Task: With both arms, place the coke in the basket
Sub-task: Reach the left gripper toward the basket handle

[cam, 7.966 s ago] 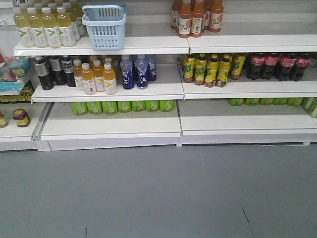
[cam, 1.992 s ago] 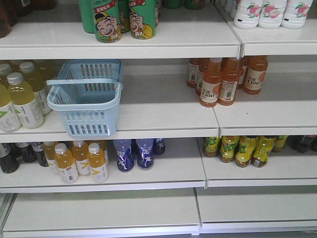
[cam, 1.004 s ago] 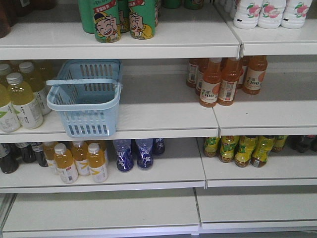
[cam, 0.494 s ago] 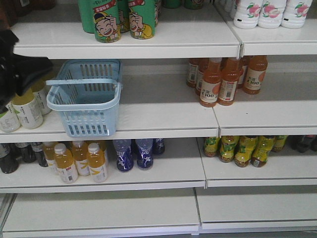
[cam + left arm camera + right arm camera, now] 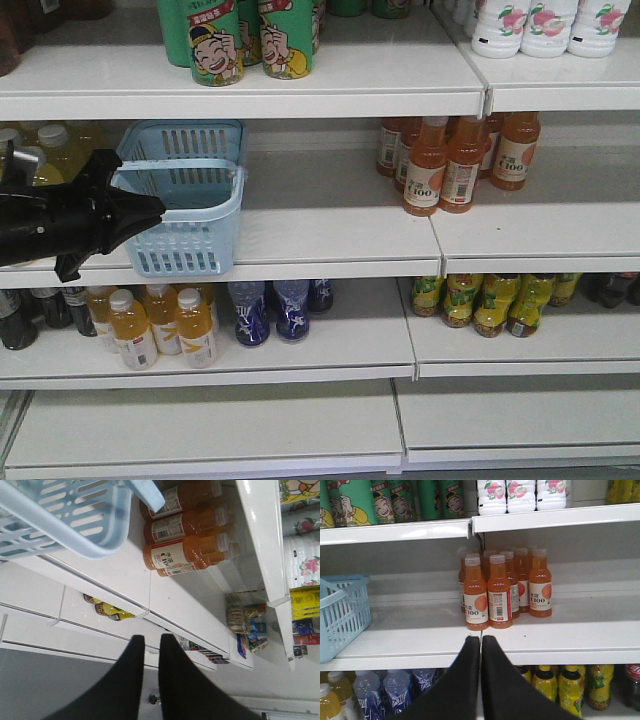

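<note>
Standing on the shelf below the basket's, far off to the right, the coke (image 5: 635, 673) shows only as a red-labelled sliver at the edge of the right wrist view, just beside a row of yellow-green bottles (image 5: 560, 685); nothing touches it. The basket (image 5: 190, 200) sits upright on the middle shelf (image 5: 330, 232) at the left, its hoop handle (image 5: 178, 167) lying across the opening towards the front rim. The left gripper (image 5: 158, 212) reaches in from the left edge of the front view, its black wedge tip overlapping the basket's front left corner there. In its own wrist view the left gripper (image 5: 151, 640) stands apart from the basket (image 5: 60, 527), with its fingers (image 5: 172, 660) parted by a narrow slit and nothing between them. The right gripper (image 5: 481, 641) hangs before the front edge of the same shelf, fingers (image 5: 497, 675) pressed almost together and empty, facing a cluster of orange-drink bottles (image 5: 495, 591) that stand well to the right of the basket (image 5: 342, 615). Pale yellow bottles (image 5: 55, 150) stand behind the left arm. Green cans with a cartoon face (image 5: 215, 40) and white bottles with peach labels (image 5: 545, 25) fill the top shelf. Under the basket stand orange-yellow bottles (image 5: 160, 325) and blue bottles (image 5: 270, 310).
</note>
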You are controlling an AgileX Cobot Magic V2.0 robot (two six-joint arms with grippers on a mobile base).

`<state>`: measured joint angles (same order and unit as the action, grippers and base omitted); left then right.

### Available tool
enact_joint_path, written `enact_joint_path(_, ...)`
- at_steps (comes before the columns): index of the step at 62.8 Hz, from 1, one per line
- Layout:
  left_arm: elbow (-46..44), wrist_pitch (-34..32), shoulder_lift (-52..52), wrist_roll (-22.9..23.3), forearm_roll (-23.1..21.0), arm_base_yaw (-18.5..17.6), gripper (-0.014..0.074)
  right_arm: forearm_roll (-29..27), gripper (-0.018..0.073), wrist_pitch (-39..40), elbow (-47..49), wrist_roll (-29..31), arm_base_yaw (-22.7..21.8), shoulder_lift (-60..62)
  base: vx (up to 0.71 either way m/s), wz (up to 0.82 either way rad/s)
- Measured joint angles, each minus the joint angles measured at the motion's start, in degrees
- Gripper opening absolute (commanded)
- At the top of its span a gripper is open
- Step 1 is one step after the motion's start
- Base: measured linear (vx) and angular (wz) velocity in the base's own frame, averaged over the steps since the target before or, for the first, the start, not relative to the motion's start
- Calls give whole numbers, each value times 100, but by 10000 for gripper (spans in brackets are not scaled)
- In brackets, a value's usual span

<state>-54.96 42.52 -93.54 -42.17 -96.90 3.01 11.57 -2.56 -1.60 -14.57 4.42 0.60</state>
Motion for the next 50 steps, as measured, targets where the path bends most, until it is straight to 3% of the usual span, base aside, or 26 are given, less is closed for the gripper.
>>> enact_joint_path(19,-1125,1073,-150,81,12,4,168,0,-5,0,0,0,0,0,0,0)
enact_joint_path(26,-1403,1136,-150,81,12,4,227,0,-5,0,0,0,0,0,0,0)
enact_joint_path(42,-1460,813,-150,86,30,4,563,0,-5,0,0,0,0,0,0,0)
enact_joint_path(50,-1460,435,-150,99,25,4,627,0,-5,0,0,0,0,0,0,0)
